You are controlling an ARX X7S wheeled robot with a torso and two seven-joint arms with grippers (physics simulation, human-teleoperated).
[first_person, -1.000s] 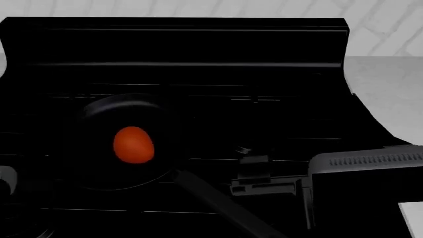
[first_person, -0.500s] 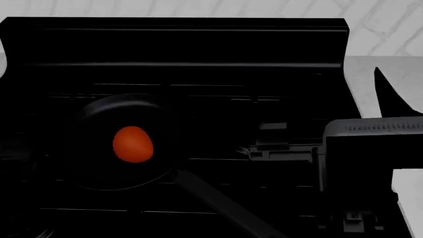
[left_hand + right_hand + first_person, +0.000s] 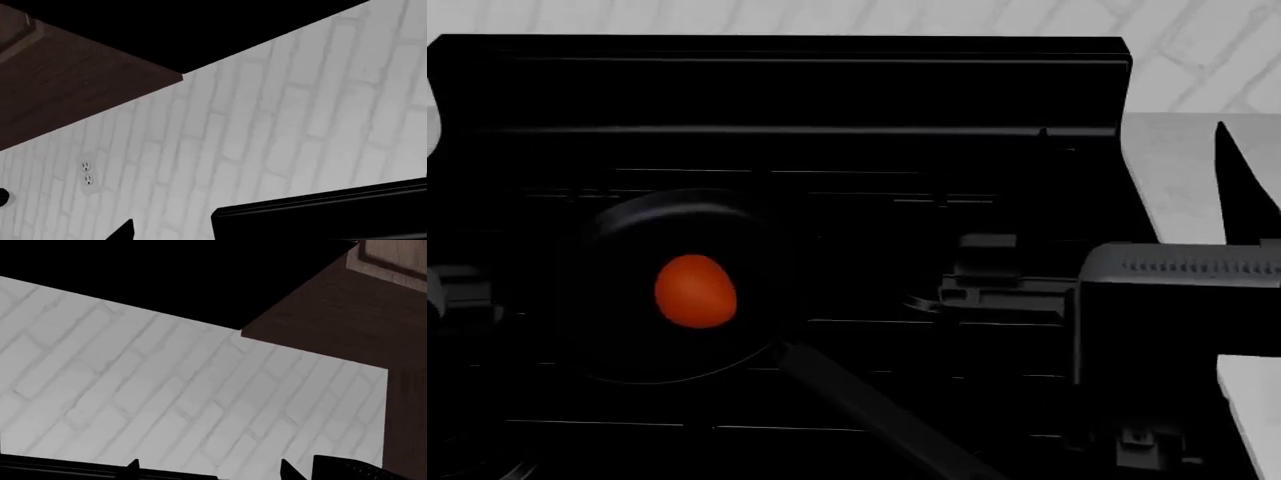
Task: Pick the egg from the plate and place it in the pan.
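The egg [image 3: 695,291] is seen lying inside the pan [image 3: 627,250] on the black stove [image 3: 827,100], touched by no gripper, so the placing is judged done. The right gripper [image 3: 207,467] is raised toward the brick wall [image 3: 133,380] with its two fingertips set apart, holding nothing. The left gripper [image 3: 123,231] is barely shown, and its state cannot be told. The pan handle [image 3: 868,410] lies near the right arm [image 3: 1174,310]; were it knocked, the egg could be rolled out

The egg [image 3: 695,291] lay in the pan [image 3: 627,345], which sat on the stove's [image 3: 827,100] left part; the pan's handle [image 3: 874,415] reached toward the near right.
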